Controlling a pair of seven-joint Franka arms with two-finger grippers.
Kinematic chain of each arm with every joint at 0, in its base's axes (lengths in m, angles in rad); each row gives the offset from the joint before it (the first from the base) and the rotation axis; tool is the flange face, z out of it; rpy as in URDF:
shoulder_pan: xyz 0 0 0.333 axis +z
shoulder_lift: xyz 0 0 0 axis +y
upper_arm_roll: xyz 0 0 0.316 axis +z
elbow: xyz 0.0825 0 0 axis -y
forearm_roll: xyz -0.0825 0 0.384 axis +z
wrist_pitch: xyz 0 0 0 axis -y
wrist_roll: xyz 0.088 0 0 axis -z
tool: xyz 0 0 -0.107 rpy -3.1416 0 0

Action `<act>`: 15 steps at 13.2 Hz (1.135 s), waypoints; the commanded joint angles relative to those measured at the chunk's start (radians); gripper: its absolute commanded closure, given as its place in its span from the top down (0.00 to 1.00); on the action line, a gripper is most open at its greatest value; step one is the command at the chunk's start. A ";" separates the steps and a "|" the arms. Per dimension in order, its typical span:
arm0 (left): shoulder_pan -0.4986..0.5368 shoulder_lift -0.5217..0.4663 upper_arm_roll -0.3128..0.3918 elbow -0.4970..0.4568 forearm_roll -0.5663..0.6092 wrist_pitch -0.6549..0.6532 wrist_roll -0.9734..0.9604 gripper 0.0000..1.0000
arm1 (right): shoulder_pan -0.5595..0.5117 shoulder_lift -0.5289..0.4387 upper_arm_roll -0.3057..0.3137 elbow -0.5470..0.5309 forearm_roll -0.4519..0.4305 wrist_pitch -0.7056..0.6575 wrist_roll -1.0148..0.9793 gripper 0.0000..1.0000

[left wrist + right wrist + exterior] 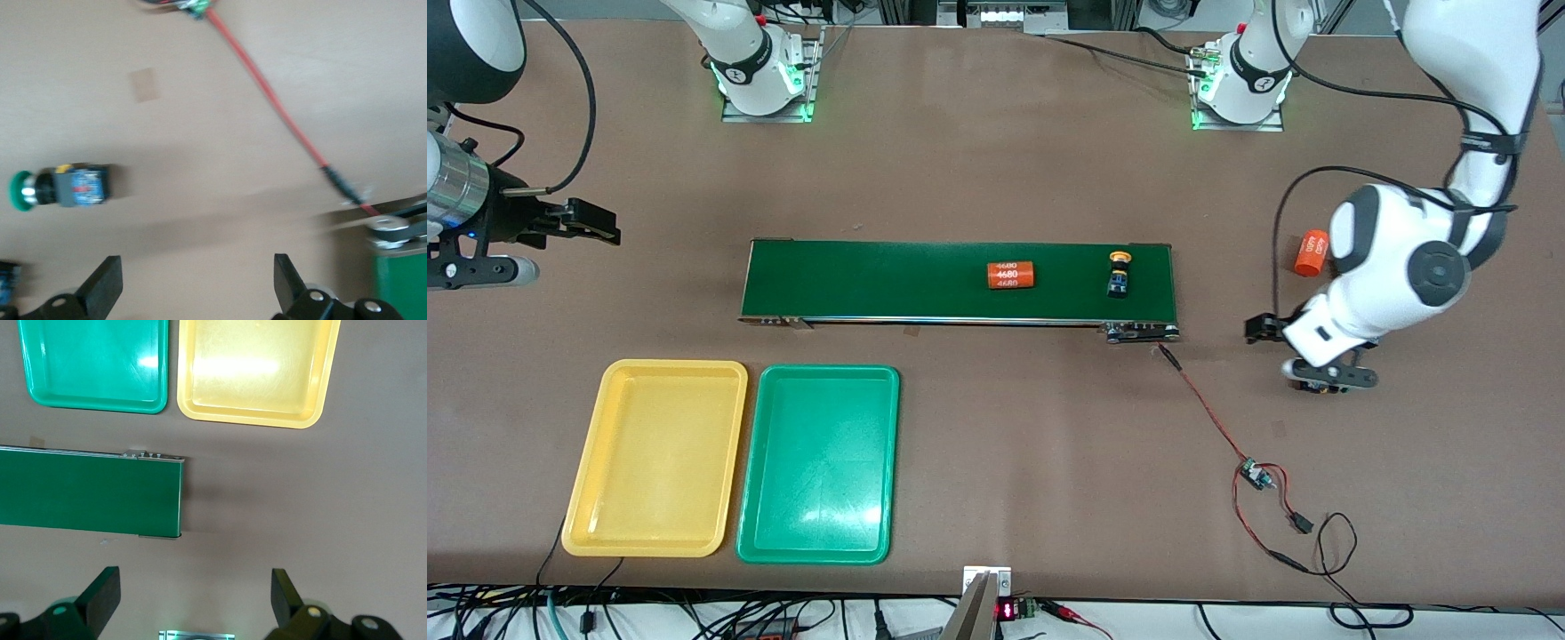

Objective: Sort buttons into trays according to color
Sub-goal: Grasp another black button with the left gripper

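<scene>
Two trays sit side by side in the lower left of the front view: the yellow tray (655, 459) toward the right arm's end, the green tray (818, 464) just beside it, a narrow strip of table between them. Both are bare inside.

Up on the conveyor belt (925, 280), mid-frame, a yellow-capped button (1120, 274) lies near the belt's end toward the left arm, and an orange cylinder (1010, 275) rests mid-belt, well apart from it. A second orange cylinder (1311, 252) lies on the table at the right of the frame.

The left gripper (198, 283) hovers low over the table off the belt's end, jaws spread wide, holding nothing. In the left wrist view a green-capped button (60, 188) lies on its side on the table, apart from the fingers (105, 283).

The right gripper (195, 599) waits at the left edge of the front view, jaws wide apart and empty.

A red wire (1205, 404) trails from the belt's end across otherwise open table.
</scene>
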 commanded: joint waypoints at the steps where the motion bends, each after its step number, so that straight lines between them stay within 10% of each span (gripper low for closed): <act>1: 0.038 0.060 0.000 0.052 -0.005 -0.004 0.217 1.00 | -0.004 0.005 0.001 0.015 0.015 -0.013 0.010 1.00; 11: 0.096 0.211 0.000 0.132 0.105 0.128 1.352 1.00 | -0.004 0.005 0.001 0.015 0.015 -0.011 0.010 1.00; 15: 0.131 0.242 0.000 0.138 0.111 0.156 1.427 1.00 | -0.001 0.005 0.001 0.015 0.015 -0.010 0.010 1.00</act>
